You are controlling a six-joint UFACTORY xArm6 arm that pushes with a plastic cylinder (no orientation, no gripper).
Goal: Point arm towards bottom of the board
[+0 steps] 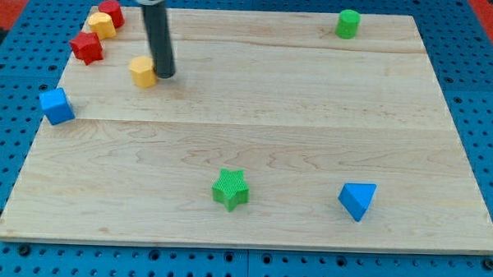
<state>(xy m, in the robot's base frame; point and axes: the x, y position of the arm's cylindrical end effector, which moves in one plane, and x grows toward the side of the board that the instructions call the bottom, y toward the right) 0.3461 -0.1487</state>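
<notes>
My tip [164, 73] rests on the wooden board [313, 116] near its upper left, touching the right side of a yellow hexagonal block [143, 71]. The dark rod rises from there to the view's top. A red star block [86, 47], a yellow block [101, 24] and a red cylinder [111, 12] lie to the upper left of the tip. A blue cube [57, 105] sits at the board's left edge. A green star [231, 190] and a blue triangular block [358, 199] lie near the bottom edge. A green cylinder [347, 24] stands at the top right.
The board lies on a blue perforated table [486, 97] that surrounds it on all sides. A red patch [13, 7] shows at the view's upper left corner.
</notes>
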